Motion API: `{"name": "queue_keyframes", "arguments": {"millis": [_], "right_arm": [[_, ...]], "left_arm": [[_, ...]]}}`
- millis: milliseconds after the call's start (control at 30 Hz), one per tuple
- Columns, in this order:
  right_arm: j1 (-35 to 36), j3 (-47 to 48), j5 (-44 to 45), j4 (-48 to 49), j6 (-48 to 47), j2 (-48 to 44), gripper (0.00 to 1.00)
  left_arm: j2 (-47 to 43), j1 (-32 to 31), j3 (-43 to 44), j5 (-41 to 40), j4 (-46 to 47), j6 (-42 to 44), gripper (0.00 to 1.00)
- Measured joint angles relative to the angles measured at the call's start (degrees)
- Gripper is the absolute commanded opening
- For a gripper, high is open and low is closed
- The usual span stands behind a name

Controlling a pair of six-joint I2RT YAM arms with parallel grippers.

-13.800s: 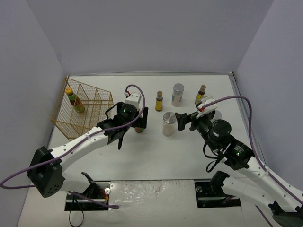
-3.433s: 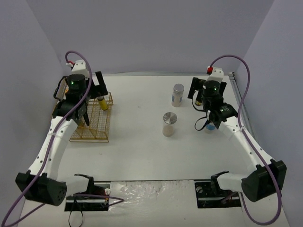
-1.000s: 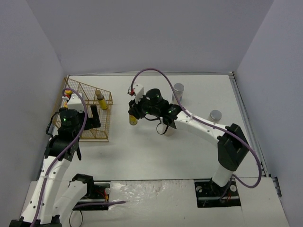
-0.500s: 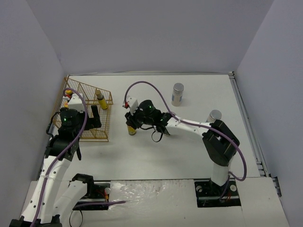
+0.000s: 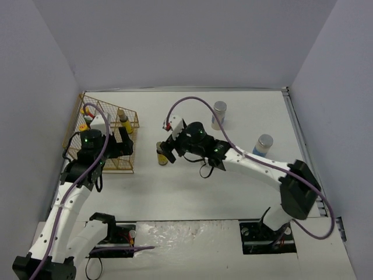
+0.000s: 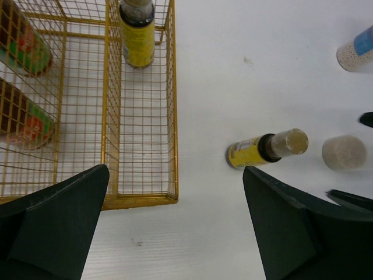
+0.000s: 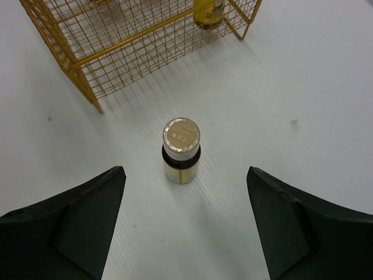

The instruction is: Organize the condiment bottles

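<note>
Bottle in play: the slim dark bottle point(image 7: 182, 150) with the yellow label stands alone on the white table point(image 7: 280, 87), just outside the wire rack point(image 7: 116, 46)
Long axis: vertical, silver cap up; the right wrist view looks down onto the cap
Right gripper point(image 5: 169, 150): spread wide, holding nothing
Bottle from right gripper: straight ahead, centred on the gap, touching neither finger; the rack lies beyond it
Left gripper point(image 6: 176, 175): also wide and empty, hanging over the rack's near corner
Bottle from left gripper: off to the right in its wrist view, outside the rack wall
Nearer arm: your right one, by my reading, since it is just beside the bottle; the left sits on the rack side
Already racked: a second dark bottle point(image 6: 137, 35) and the sauce bottles point(image 6: 26, 41)
Left on the table: the back jar point(image 5: 219, 114) and the right-hand jar point(image 5: 263, 143), both well apart from either gripper
What the move needs: probably you bring the right fingers across to either side of the upright body, below the cap, keeping clear of the rack wire
</note>
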Motion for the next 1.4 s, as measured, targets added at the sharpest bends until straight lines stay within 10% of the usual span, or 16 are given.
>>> {"name": "queue_keyframes", "arguments": {"millis": [400, 733, 1033, 1400], "right_arm": [[-0.1, -8.73, 17.44, -9.83, 1.08, -38.72, 1.0], [-0.44, -14.68, 28.34, -13.71, 1.77, -49.31, 1.0], [-0.44, -15.03, 30.21, -14.58, 1.73, -49.43, 1.0], [-0.44, -15.03, 30.31, -14.69, 1.73, -49.15, 1.0]], "left_arm": [[10.14, -22.11, 2.39, -8.97, 4.52, -8.63, 0.97], [28.5, -31.99, 7.02, -22.06, 9.16, -11.86, 0.87], [33.46, -33.01, 7.26, -27.74, 9.31, -14.22, 0.59], [33.7, -33.01, 7.26, -28.61, 9.4, -15.58, 0.0]]}}
